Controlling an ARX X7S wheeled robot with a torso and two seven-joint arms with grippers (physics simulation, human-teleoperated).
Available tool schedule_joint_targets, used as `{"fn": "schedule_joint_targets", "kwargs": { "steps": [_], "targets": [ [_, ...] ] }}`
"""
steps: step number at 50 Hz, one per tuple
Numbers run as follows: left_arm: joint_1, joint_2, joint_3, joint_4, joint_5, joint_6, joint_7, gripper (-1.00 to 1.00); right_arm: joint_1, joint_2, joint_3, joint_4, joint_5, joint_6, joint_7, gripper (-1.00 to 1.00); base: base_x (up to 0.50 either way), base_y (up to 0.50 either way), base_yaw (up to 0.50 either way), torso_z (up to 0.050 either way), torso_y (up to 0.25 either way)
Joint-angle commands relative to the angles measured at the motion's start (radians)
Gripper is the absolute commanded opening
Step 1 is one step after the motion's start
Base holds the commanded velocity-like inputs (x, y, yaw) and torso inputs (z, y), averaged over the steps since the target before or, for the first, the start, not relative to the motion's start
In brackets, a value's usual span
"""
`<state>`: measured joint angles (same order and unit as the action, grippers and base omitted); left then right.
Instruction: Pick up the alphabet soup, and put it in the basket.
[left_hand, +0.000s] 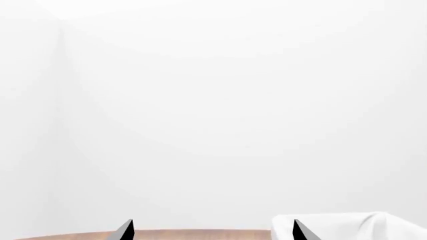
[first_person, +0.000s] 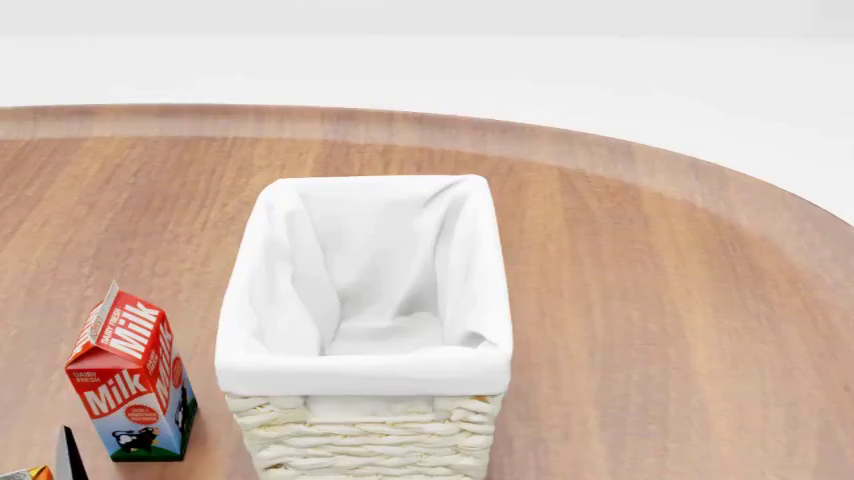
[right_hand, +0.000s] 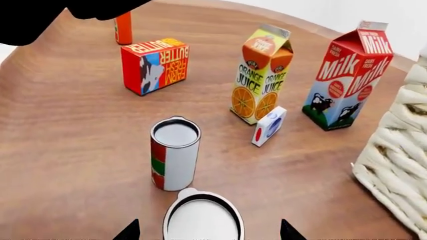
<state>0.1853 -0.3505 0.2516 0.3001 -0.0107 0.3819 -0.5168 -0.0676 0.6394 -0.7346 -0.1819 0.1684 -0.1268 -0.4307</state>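
In the right wrist view the alphabet soup (right_hand: 202, 220) stands upright on the wooden table, and only its white top with a pull tab shows; its label is hidden. My right gripper (right_hand: 208, 231) is open above it, one fingertip on either side of the can and apart from it. The cream wicker basket (first_person: 367, 375) with its white cloth lining stands mid-table in the head view, and its woven wall (right_hand: 400, 165) shows in the right wrist view. My left gripper (left_hand: 212, 230) is open with nothing in it, facing a white wall, the basket's cloth (left_hand: 347, 225) beside one finger.
A red-and-green can (right_hand: 175, 152) stands just beyond the soup. Farther off are a small white-and-blue box (right_hand: 269, 126), an orange juice carton (right_hand: 261, 75), a milk carton (right_hand: 347, 75), a butter box (right_hand: 155, 65) and an orange bottle (right_hand: 123, 27). A dark shape (right_hand: 40, 15) fills one corner.
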Motion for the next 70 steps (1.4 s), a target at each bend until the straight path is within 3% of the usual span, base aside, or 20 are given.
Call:
{"fn": "schedule_joint_targets", "kwargs": {
  "steps": [1, 70],
  "targets": [
    [-0.001, -0.003, 0.002, -0.003, -0.001, 0.004, -0.003, 1.00, 0.008, -0.007, -0.009, 0.012, -0.016, 0.008, 0.002, 1.00, 0.00, 0.00, 0.00, 0.000, 0.000],
    [0.010, -0.021, 0.015, 0.029, 0.003, -0.006, -0.027, 1.00, 0.060, -0.068, -0.072, 0.122, -0.099, 0.041, 0.007, 1.00, 0.00, 0.00, 0.00, 0.000, 0.000]
  ]
}}
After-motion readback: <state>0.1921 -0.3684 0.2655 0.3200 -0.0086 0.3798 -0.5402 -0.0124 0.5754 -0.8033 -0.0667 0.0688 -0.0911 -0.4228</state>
